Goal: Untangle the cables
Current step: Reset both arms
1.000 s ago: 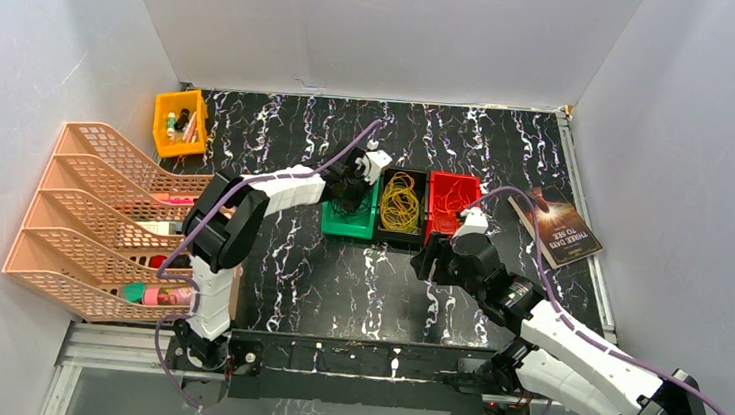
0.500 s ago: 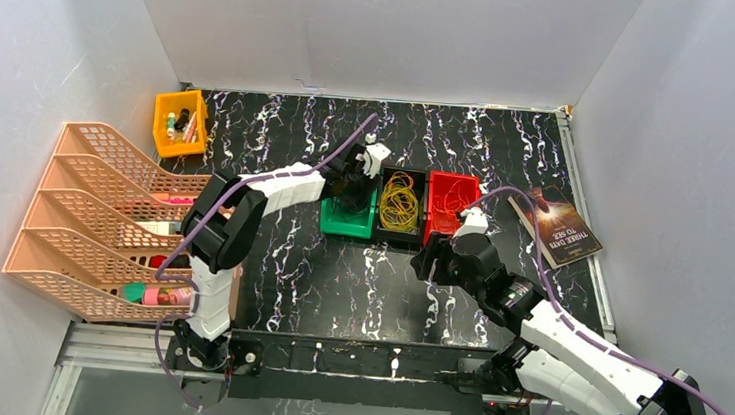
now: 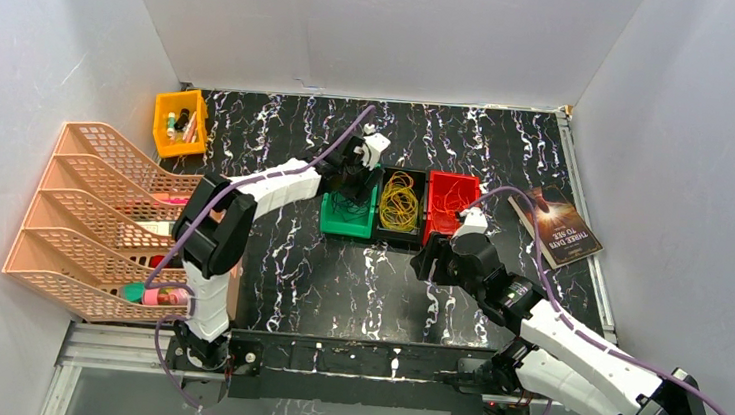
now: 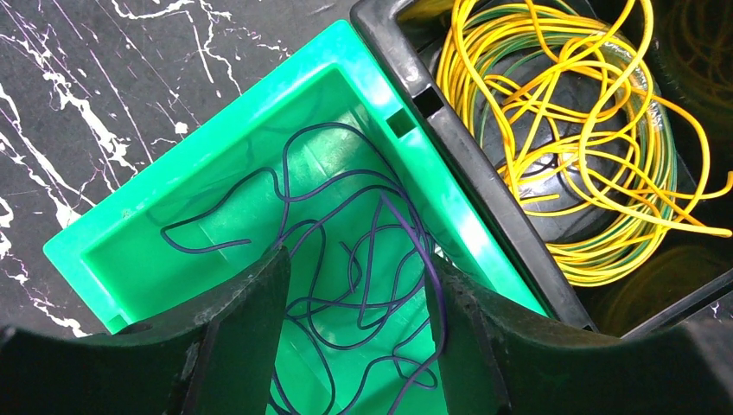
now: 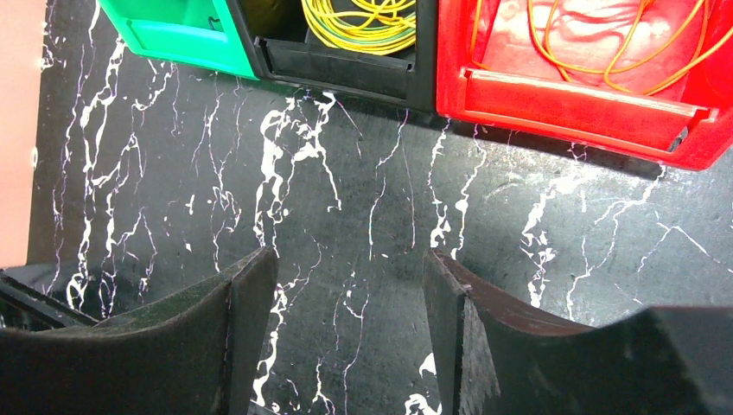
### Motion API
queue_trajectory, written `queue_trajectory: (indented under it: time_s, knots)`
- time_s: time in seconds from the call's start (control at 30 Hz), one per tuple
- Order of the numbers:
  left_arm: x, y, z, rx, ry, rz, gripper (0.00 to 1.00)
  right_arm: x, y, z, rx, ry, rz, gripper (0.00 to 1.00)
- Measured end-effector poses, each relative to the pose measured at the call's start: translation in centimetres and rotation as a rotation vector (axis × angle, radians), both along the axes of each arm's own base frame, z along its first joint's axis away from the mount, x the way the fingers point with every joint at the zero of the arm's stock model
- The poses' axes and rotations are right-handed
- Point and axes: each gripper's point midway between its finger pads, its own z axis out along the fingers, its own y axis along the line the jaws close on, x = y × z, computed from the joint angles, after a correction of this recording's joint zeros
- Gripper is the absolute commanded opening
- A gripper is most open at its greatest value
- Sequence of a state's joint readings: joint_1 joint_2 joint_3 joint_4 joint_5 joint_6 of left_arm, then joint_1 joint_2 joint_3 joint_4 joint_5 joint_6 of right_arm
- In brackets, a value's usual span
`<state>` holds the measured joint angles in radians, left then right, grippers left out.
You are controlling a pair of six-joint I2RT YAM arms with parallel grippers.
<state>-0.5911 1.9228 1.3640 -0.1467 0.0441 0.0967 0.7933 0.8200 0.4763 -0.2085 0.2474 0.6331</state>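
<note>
Three bins side by side at mid-table, one colour of cables per bin.

In the green bin (image 4: 130, 251), a loose tangle of dark purple cables (image 4: 363, 285); in the black bin (image 4: 484, 173) touching it, coiled yellow cables (image 4: 640, 199); in the red bin (image 5: 570, 108) on the far side, orange cables (image 5: 605, 85). Directly above the green bin, left gripper (image 4: 354, 268) pointing down on an arm stretched forward, jaws apart, gripping nothing; one purple strand close along a finger's inner edge, contact impossible to tell. Right gripper (image 5: 346, 259) low over the bare marbled table (image 3: 337, 285) just in front of the black and red bins, jaws wide and empty. Peach file rack (image 3: 83, 203) at the left edge, small yellow bin (image 3: 163, 114) back left, book (image 3: 555, 224) at the right, all well apart from the three bins.
</note>
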Motion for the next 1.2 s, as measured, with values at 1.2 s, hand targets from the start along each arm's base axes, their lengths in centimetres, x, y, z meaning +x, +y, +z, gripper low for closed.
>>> queue_trajectory:
  time_s: [1.2]
  knots:
    - [-7.4,6.9,16.5,-0.317,-0.331,0.211,0.92,1.9,-4.3,7.8,-0.021,-0.274,-0.142,0.87]
